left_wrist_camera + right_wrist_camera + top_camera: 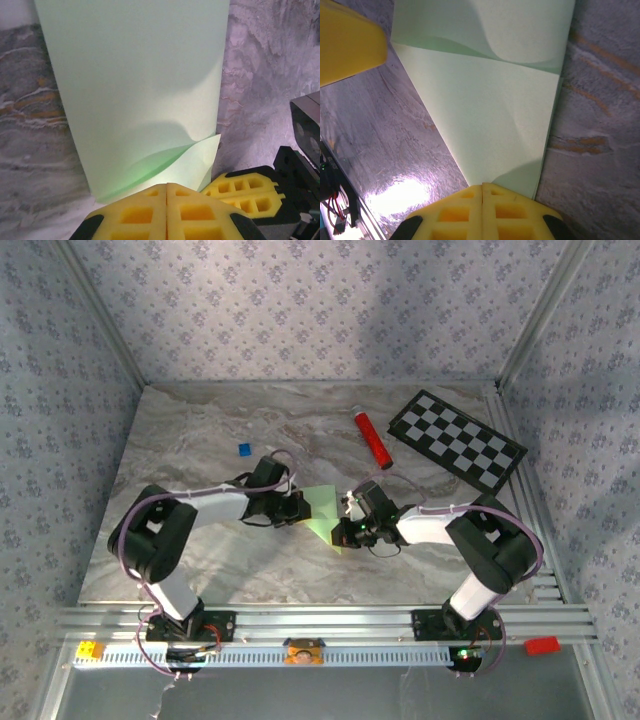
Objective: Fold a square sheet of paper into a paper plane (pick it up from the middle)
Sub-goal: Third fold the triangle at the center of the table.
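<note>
The square sheet of paper (325, 508) is pale green and lies partly folded on the marble table, between my two grippers. In the left wrist view the paper (135, 85) stretches ahead, and one flap (197, 162) curls up off it. My left gripper (166, 186) is shut, its yellow tips meeting at the paper's near edge. In the right wrist view a triangular folded layer (495, 115) narrows to a point at my right gripper (482, 186), which is also shut with its tips on that corner. From above, the left gripper (300, 508) and right gripper (350, 520) face each other across the paper.
A red tube (372, 437) and a black-and-white checkerboard (457, 439) lie at the back right. A tiny blue square (243, 449) sits behind the left arm. Aluminium rails (320, 620) run along the near edge, with a red block (541, 645) and a yellow block (88, 650) on them.
</note>
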You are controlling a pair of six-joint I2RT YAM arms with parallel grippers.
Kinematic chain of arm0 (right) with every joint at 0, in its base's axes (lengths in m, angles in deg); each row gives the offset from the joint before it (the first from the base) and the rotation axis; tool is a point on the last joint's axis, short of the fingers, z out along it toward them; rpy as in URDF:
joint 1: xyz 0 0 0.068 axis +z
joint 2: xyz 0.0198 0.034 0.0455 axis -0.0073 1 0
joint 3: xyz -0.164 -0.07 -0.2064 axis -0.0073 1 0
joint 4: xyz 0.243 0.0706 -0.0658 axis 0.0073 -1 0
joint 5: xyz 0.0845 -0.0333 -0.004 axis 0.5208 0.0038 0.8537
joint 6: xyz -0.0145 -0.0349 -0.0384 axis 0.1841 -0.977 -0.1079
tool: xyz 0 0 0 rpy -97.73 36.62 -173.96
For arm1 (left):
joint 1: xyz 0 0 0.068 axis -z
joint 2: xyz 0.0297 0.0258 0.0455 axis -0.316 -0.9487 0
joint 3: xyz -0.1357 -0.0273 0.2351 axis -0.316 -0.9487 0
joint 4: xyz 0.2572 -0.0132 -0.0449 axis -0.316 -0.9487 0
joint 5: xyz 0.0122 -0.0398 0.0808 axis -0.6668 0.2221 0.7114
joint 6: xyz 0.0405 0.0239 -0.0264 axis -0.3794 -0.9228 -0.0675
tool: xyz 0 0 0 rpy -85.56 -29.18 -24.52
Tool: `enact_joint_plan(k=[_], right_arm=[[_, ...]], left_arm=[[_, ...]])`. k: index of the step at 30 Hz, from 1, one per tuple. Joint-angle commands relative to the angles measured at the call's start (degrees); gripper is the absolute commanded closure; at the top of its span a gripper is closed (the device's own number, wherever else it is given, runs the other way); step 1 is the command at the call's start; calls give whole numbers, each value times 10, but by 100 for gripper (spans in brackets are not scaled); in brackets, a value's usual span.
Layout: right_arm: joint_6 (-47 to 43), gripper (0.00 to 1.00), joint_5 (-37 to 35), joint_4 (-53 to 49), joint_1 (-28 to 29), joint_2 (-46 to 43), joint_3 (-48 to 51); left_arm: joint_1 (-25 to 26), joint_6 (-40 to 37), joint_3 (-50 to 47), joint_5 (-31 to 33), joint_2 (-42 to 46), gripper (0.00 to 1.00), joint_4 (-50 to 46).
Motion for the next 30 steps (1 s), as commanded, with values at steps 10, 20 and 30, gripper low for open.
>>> enact_joint_plan(k=[10, 20, 30], right_arm=[[-8, 100, -36, -86, -1, 15, 9], [-9, 100, -36, -89, -3, 13, 9], [-4, 100, -13, -88, -2, -19, -18]], left_arm=[[8, 7, 14, -18, 6, 91, 24], [23, 2, 24, -6, -35, 94, 14], [22, -1, 13, 39, -69, 96, -10]])
